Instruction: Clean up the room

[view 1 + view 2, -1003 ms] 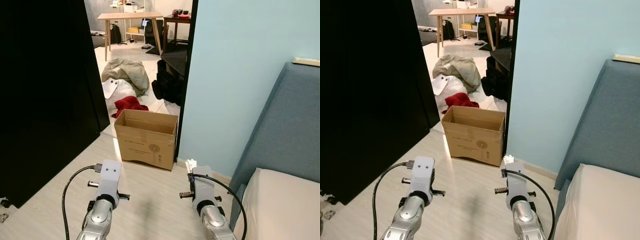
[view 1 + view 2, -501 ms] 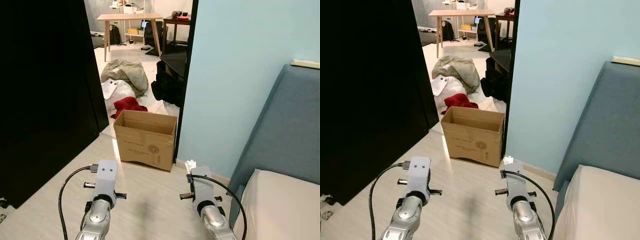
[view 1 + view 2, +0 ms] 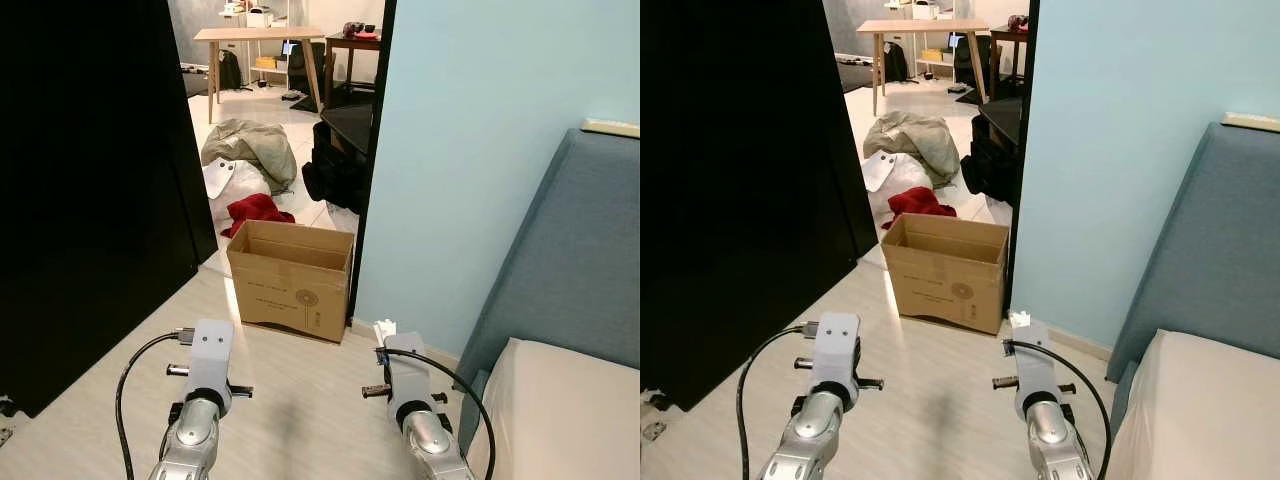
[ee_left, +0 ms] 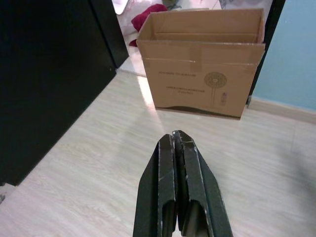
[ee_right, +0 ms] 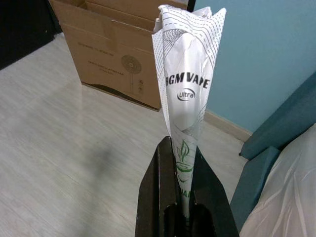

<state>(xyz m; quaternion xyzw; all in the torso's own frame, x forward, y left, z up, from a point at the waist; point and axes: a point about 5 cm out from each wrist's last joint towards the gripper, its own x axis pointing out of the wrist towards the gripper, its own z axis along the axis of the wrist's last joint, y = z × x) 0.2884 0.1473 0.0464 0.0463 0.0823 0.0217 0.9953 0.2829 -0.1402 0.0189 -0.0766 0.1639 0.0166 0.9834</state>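
A crumpled white printed wrapper (image 5: pixel 185 84) stands upright, pinched at its lower end between the right gripper's (image 5: pixel 180 148) black fingers. An open brown cardboard box (image 3: pixel 292 277) sits on the pale wood floor by the doorway, flaps up.

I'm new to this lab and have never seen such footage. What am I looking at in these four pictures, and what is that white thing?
This is a humanoid robot tidying a home. The two wide pictures come from a stereo camera on its head, looking down past its two silver arms. The two close pictures come from cameras on its wrists, each looking along a pair of black fingers.

The right gripper is shut on a crumpled white printed wrapper; its tip also shows in the head view. The left gripper is shut and holds nothing.

Ahead on the pale wood floor stands an open cardboard box, beside the blue wall's corner. Behind it lie a red cloth and a grey-green heap of fabric. A bed with a blue headboard is on the robot's right.
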